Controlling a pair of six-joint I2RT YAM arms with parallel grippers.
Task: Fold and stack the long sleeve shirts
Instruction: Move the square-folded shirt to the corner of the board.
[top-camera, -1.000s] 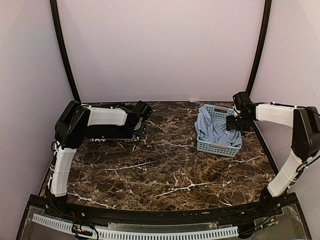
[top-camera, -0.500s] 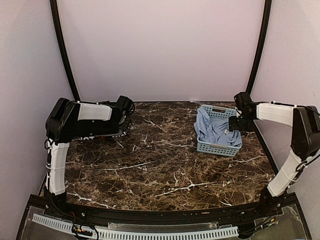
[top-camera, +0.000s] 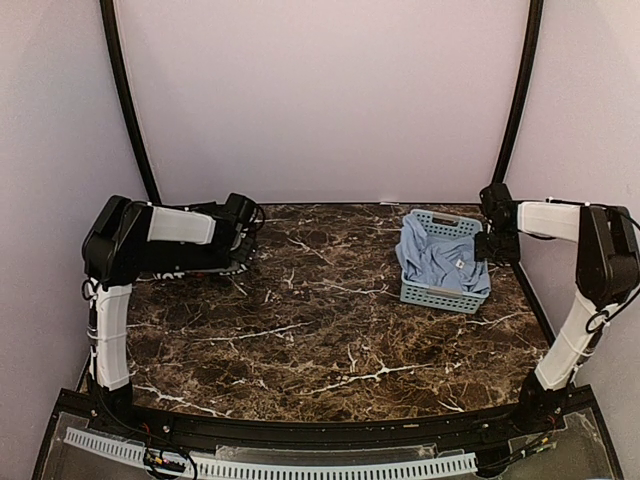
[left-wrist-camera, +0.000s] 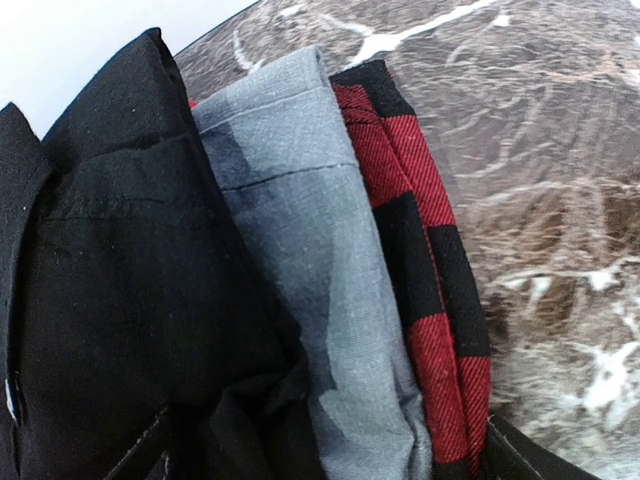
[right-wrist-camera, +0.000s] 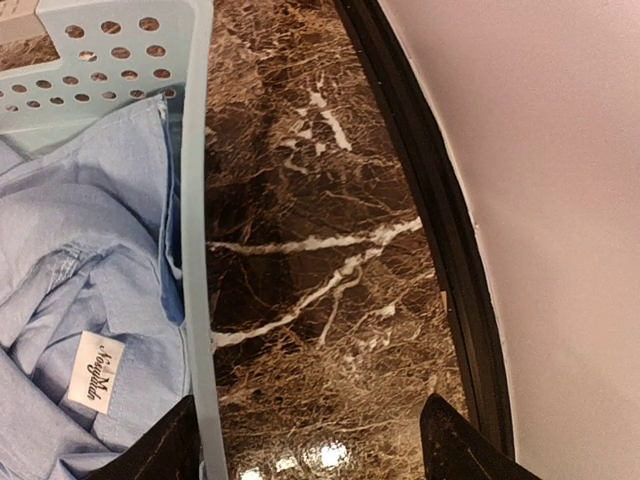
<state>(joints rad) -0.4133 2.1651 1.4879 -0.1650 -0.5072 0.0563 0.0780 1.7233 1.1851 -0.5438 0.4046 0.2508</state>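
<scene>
Light blue shirt (top-camera: 435, 262) crumpled in the lattice basket (top-camera: 432, 293) far right on the desk (top-camera: 330, 330), right gripper (right-wrist-camera: 310, 452) partly open and empty over its right wall. Black shirt (left-wrist-camera: 130, 300) folded atop grey shirt (left-wrist-camera: 300, 250) and red plaid shirt (left-wrist-camera: 420, 260) under left gripper (top-camera: 240, 218), which is open

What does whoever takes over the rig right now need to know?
Left gripper: over the stack at far left; open.
Right gripper: open, empty, at the basket's right wall.
Blue shirt: crumpled in the basket, unfolded.
Done: black shirt folded on top of grey shirt and plaid shirt.
To do: take out, fold and stack the blue shirt.
</scene>
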